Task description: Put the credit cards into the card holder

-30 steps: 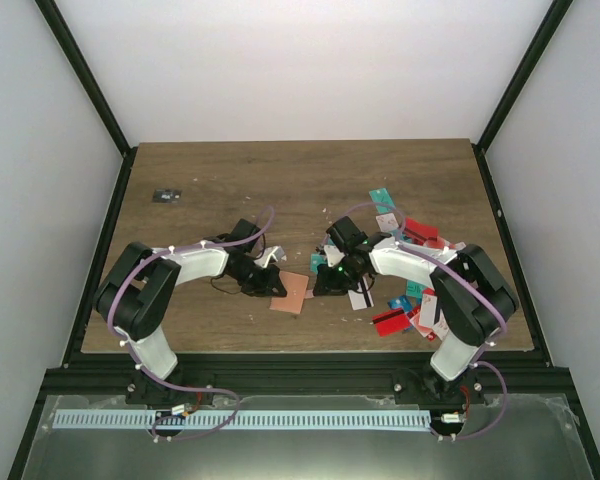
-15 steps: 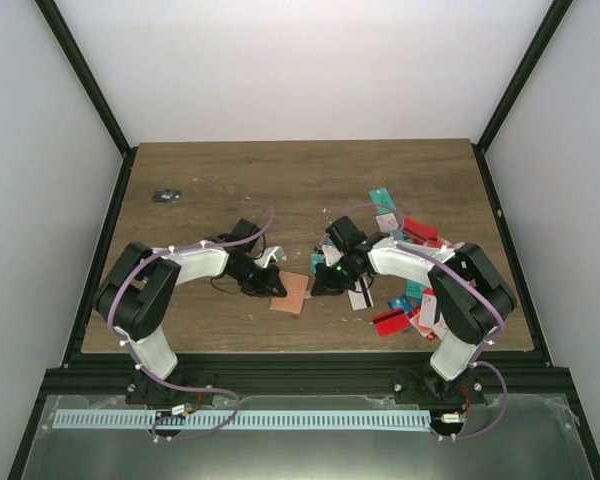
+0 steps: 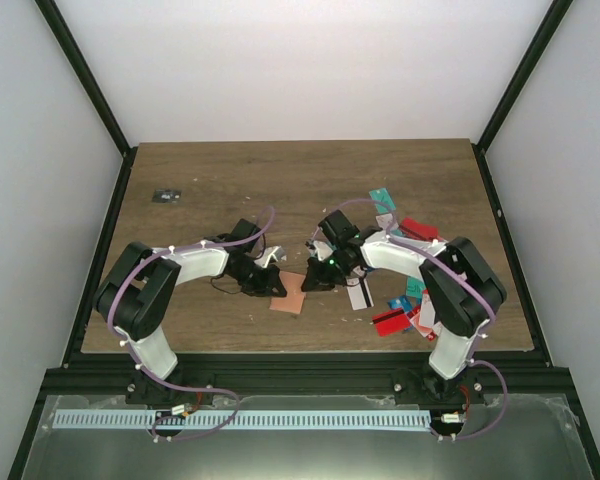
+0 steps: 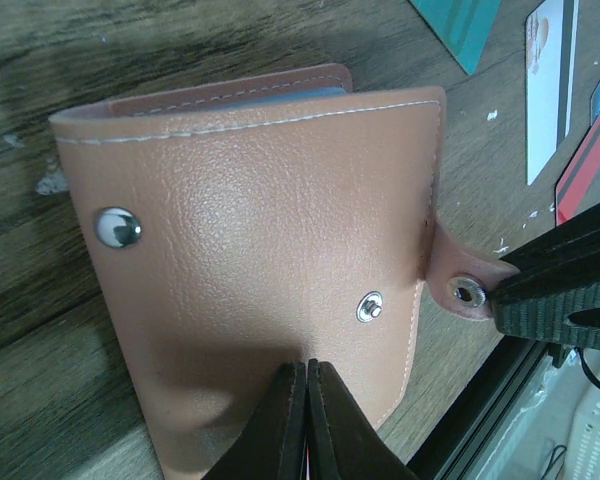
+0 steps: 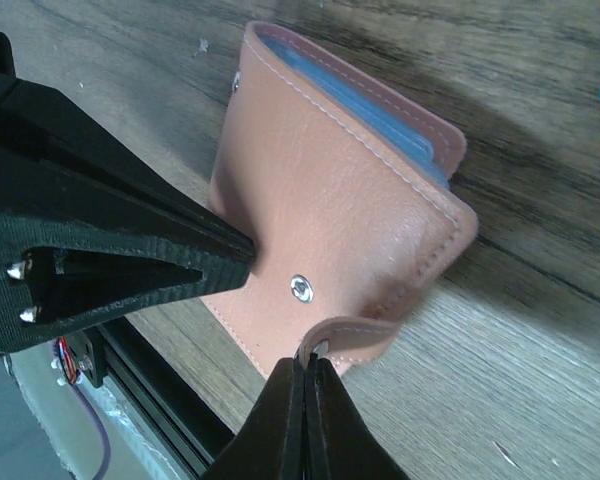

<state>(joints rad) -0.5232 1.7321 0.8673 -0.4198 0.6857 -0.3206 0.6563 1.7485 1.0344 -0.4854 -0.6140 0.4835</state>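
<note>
Overhead, the salmon-pink leather-like folding card holder (image 3: 292,295) lies folded on the brown wooden table (image 3: 220,170), toward its near edge. It sits between the left gripper (image 3: 276,286) and the right gripper (image 3: 313,283). Thin rectangular plastic credit cards (image 3: 392,321) in red, teal and white lie scattered to its right. From the left wrist, the left jaws are pressed together, tips resting on the card holder's cover. From the right wrist, the right jaws pinch its small snap tab (image 5: 355,335).

Robot lab enclosure, white panel walls (image 3: 310,60), black frame (image 3: 93,90), wooden table (image 3: 280,180)
</note>
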